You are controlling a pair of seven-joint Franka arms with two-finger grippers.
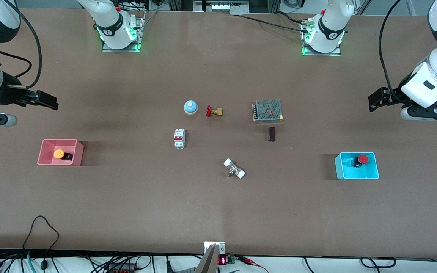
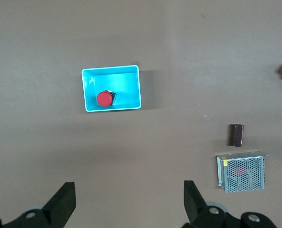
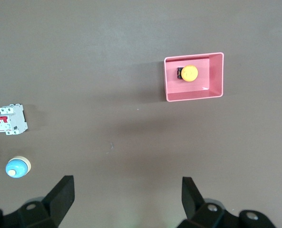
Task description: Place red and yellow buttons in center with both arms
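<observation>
The yellow-orange button [image 1: 59,154] lies in the pink tray [image 1: 78,151] at the right arm's end of the table. The red button [image 1: 362,159] lies in the cyan tray [image 1: 357,176] at the left arm's end. My right gripper [image 1: 49,101] is open and empty, up over bare tabletop beside the pink tray. My left gripper [image 1: 374,100] is open and empty, up over bare tabletop beside the cyan tray. The left wrist view shows the red button [image 2: 103,99] in its tray [image 2: 126,78] past the open gripper [image 2: 129,194]. The right wrist view shows the yellow button [image 3: 189,73] in its tray [image 3: 212,76] past the open gripper [image 3: 127,190].
In the table's middle stand a blue-domed bell [image 1: 190,107], a brass valve with red handwheel [image 1: 214,111], a white circuit breaker [image 1: 179,138], a metal mesh box [image 1: 267,111], a dark brown block [image 1: 271,134] and a white-ended fitting [image 1: 234,168].
</observation>
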